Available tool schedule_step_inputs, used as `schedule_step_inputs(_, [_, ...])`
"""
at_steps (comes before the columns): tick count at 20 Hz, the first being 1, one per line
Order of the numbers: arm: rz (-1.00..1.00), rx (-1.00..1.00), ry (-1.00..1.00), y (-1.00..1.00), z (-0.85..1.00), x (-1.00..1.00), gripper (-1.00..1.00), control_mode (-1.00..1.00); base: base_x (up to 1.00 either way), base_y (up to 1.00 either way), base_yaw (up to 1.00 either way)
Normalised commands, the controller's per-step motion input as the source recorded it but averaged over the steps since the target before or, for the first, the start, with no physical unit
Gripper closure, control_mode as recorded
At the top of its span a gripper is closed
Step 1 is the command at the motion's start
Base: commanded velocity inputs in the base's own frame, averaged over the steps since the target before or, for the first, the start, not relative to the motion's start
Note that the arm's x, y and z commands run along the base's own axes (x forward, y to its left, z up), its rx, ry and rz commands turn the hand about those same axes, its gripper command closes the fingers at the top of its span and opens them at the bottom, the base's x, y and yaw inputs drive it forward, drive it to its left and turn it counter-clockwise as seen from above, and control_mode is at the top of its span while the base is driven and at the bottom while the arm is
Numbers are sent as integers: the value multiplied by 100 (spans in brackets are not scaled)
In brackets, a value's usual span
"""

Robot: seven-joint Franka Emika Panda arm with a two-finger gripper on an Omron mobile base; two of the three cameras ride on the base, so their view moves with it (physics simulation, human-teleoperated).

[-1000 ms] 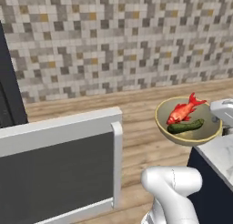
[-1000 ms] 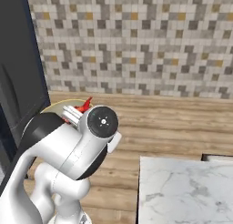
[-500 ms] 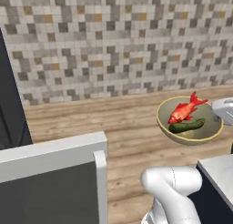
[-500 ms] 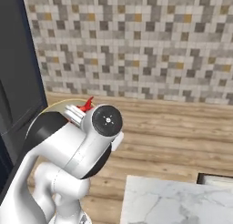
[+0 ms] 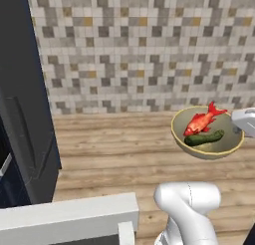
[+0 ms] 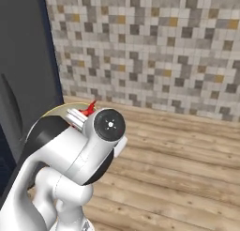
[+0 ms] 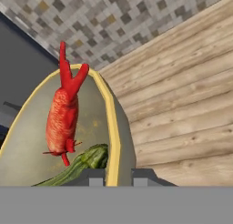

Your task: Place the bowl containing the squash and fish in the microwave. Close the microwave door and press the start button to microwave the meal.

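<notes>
The tan-olive bowl (image 5: 221, 145) hangs in the air over wooden boards, carrying the red fish (image 5: 200, 122) and the dark green squash (image 5: 204, 138). My gripper (image 7: 119, 177) is shut on the bowl's yellow rim (image 7: 112, 141), one fingertip inside and one outside. In the hand view the fish (image 7: 61, 120) lies lengthwise with the squash (image 7: 86, 161) at the near end. From the right base the bowl (image 6: 55, 112) and the fish's tail (image 6: 89, 107) peek from behind my arm. The pale top edge of the microwave door (image 5: 67, 218) shows at lower left. The microwave's start button is out of view.
A tall dark cabinet front (image 5: 25, 114) rises on the left, also in the right base view (image 6: 23, 84). A mosaic-tiled wall (image 5: 149, 55) runs across the back. Wooden boards (image 6: 187, 164) stretch between the wall and the base.
The whole picture has shifted, so the camera moved: the microwave door has slid down until only its top edge remains. The bowl stays in my gripper as before.
</notes>
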Motion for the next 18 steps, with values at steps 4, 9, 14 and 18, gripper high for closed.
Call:
schedule_step_inputs(4, [0,0,0,0,0,0,100,100,24,-42,69])
schedule_step_inputs(9, [0,0,0,0,0,0,100,100,39,-56,65])
schedule_step_inputs(14, [0,0,0,0,0,0,100,100,53,-49,67])
schedule_step_inputs(18, [0,0,0,0,0,0,100,100,83,-56,57])
